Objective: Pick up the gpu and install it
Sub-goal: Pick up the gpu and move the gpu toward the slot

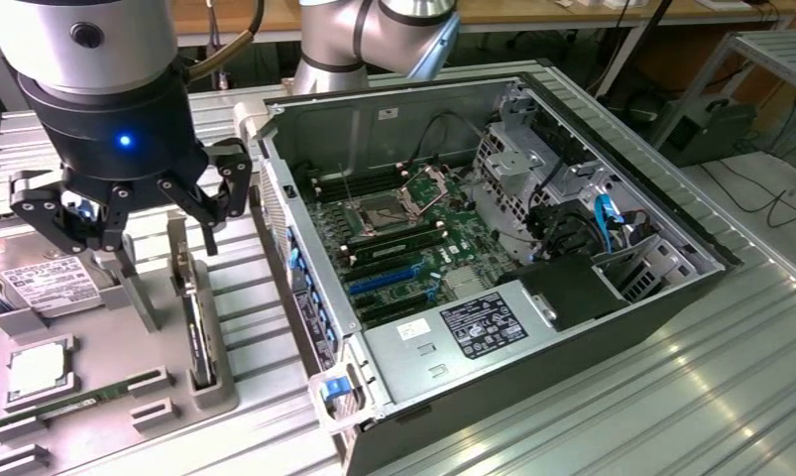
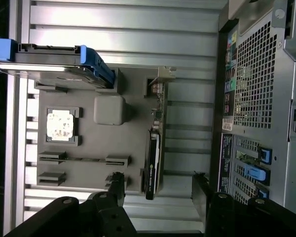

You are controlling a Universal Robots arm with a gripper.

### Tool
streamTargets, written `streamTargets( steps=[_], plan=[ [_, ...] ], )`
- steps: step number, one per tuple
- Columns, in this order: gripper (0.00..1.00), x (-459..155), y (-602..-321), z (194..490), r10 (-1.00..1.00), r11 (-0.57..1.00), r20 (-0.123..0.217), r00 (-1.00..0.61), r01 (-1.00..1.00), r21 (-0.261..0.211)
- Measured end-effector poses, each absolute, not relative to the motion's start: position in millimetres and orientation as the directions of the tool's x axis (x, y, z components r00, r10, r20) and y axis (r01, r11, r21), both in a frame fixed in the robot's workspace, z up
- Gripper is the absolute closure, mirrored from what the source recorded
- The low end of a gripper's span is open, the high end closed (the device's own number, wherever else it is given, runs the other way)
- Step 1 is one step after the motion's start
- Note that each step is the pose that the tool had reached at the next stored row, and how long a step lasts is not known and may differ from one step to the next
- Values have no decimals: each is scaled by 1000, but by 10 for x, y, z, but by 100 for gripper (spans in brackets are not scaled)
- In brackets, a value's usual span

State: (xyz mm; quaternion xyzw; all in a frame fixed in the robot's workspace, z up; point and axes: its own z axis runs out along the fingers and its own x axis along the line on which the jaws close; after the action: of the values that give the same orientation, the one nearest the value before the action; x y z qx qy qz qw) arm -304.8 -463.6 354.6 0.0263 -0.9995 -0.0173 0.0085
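Note:
The gpu (image 1: 196,322) is a thin dark card standing on edge in a slot of the grey fixture tray (image 1: 120,347), at the exterior view's left of the open computer case (image 1: 504,248). In the wrist view the gpu (image 2: 152,158) shows edge-on, with its silver bracket (image 2: 160,79) at one short end. My gripper (image 1: 160,238) hangs open just above the card without touching it. Its two fingertips (image 2: 116,183) stand either side of the card's near end, and nothing is between them. Inside the case, the motherboard (image 1: 398,233) has blue expansion slots (image 1: 382,280).
The tray (image 2: 133,133) also carries a hard drive (image 1: 48,283) with a white label, a processor chip (image 1: 34,367) and a narrow memory stick (image 1: 67,405). The case's perforated rear wall (image 2: 256,84) rises close beside the tray. Ribbed metal table (image 1: 662,397) surrounds everything.

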Motion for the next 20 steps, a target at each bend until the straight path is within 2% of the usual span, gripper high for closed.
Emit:
streamTargets(
  steps=[20],
  plan=[
    [34, -3048, -4633, 3408, -54, 998, 16, -998, -53, 35]
  ],
)
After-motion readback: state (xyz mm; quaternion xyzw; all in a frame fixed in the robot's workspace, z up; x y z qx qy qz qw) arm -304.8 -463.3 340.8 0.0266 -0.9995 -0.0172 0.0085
